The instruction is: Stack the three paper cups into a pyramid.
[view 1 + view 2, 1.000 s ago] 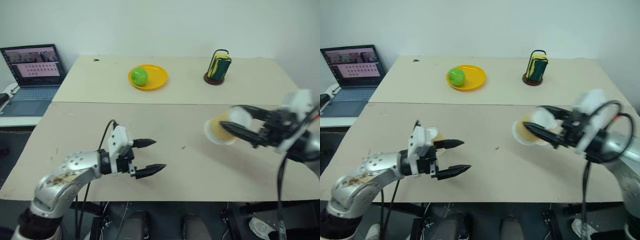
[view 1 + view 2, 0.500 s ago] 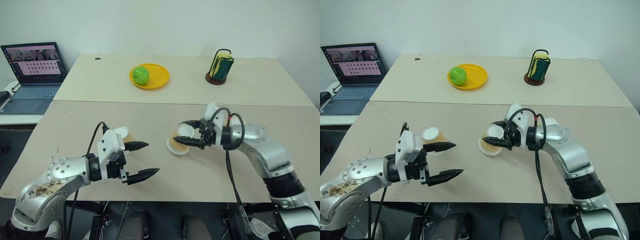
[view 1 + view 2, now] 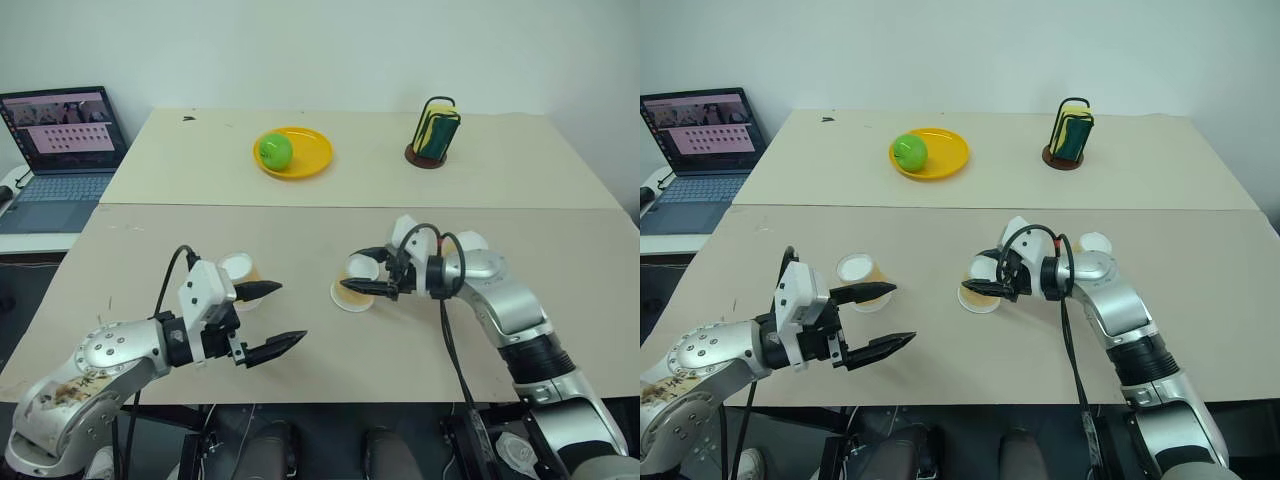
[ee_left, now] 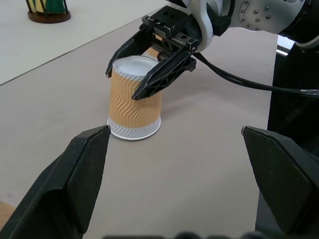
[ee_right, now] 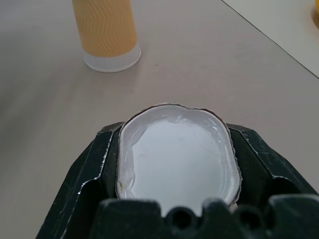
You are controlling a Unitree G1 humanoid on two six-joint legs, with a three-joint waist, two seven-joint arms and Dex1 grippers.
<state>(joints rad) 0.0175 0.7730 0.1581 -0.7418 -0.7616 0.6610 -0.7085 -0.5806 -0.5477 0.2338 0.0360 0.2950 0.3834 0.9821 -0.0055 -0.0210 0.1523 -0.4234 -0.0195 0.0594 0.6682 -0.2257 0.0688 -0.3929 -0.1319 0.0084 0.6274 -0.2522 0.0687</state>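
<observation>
We see the right gripper (image 3: 368, 283) pinching an upside-down paper cup (image 4: 134, 103) on the table (image 3: 330, 370). Our left gripper (image 3: 272, 318) hovers with fingers spread beside the second cup (image 3: 859, 277); a third cup (image 3: 1094, 243) stands behind the right arm.

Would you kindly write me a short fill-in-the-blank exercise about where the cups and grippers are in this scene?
1. The right gripper is shut on an upside-down paper ____.
2. The left gripper has its fingers ____ and holds nothing.
3. The yellow plate holds a green ____.
4. Another upside-down paper cup stands on the table close to the ____ gripper.

Missing words: cup; open; apple; left
</observation>
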